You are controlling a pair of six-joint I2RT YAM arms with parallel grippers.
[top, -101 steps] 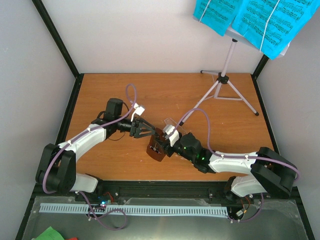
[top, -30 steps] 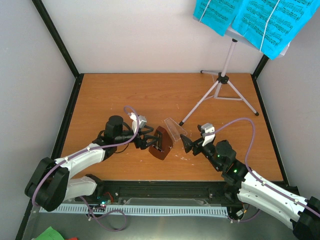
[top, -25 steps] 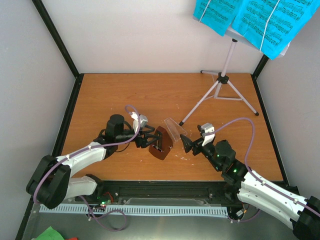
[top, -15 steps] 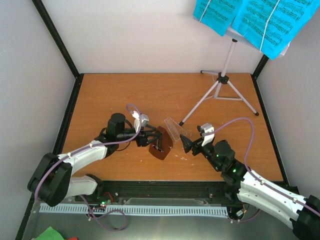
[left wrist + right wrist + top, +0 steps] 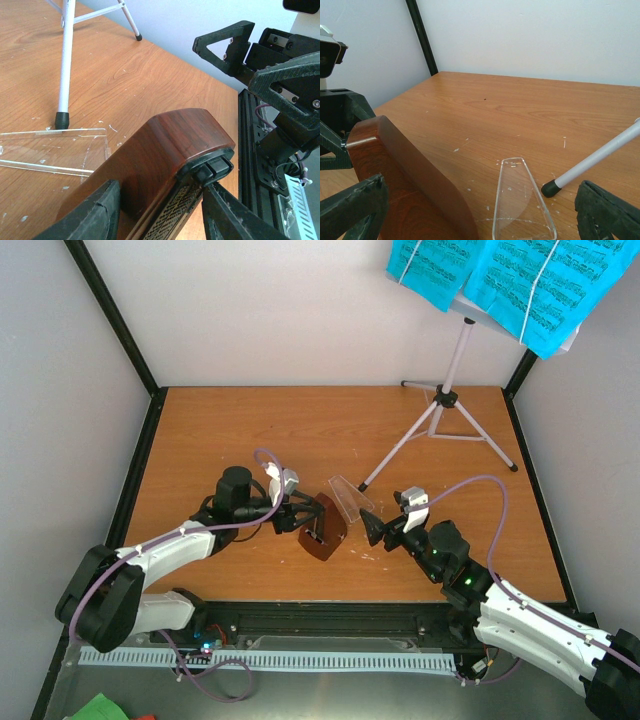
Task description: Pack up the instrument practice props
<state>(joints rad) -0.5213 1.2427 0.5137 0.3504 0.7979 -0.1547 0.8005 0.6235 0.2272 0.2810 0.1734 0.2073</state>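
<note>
The dark red-brown metronome (image 5: 322,527) stands upright at the table's near middle, its clear cover (image 5: 347,497) detached and flat on the wood just behind it. My left gripper (image 5: 300,516) comes in from the left and is shut on the metronome (image 5: 165,145), one finger on the wooden side, the other at the black front. Just right of the metronome, my right gripper (image 5: 376,530) is open and holds nothing. The silver tripod music stand (image 5: 445,400) stands at the back right, with cyan sheet-music pages (image 5: 530,280) on its desk.
One stand leg (image 5: 395,455) reaches down to a black foot right beside the clear cover (image 5: 522,200). Black frame rails (image 5: 140,470) and white walls bound the table. A pale blue cable duct (image 5: 270,660) runs along the near edge.
The right gripper let go of the metronome and drew back to the right. The left gripper moved down a little, and its jaws narrowed onto the metronome over the last second.
</note>
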